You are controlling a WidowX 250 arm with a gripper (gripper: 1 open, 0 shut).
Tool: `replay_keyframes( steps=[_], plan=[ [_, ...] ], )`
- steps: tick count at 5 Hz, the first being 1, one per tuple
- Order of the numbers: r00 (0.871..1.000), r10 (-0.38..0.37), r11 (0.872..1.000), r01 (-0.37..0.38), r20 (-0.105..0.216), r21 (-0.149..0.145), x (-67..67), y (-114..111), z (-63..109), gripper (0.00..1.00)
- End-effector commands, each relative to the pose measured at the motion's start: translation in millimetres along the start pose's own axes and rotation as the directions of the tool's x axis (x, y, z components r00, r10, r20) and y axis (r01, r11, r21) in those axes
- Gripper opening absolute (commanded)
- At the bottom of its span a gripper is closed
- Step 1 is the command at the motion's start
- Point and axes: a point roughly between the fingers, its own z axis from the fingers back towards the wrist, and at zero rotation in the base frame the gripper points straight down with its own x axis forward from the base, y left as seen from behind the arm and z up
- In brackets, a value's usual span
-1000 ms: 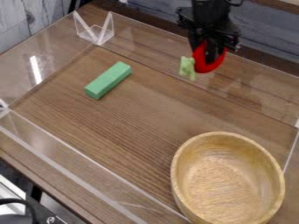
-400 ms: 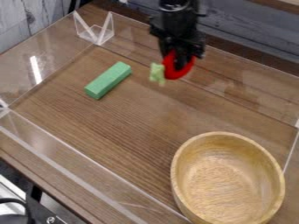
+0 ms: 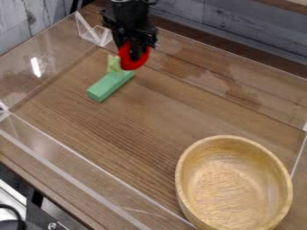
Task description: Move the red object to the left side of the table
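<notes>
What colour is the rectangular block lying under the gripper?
Green. The block lies flat on the table, clearest in the camera view.

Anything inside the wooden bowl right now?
No. The wooden bowl shows only its bare inner surface; the near inner wall is hidden behind the rim. The red object is in the gripper.

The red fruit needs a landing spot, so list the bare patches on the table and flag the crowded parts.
Free: the wide middle of the table, between the green block and the wooden bowl; the near-left strip along the clear wall; the far-right stretch behind the bowl. Crowded: the far-left, where the gripper, shut on the red object, hangs at the block's end.
</notes>
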Motion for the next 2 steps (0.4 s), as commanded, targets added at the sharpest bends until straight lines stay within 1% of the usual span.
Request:
replay_keyframes(
  steps=[1,2],
  plan=[
    [0.997,0.033,0.998,-0.037,0.062,0.054,18.4,35.6,14.5,0.00],
    [0.996,0.062,0.995,-0.066,0.061,0.076,21.0,60.7,5.7,0.00]
  ],
)
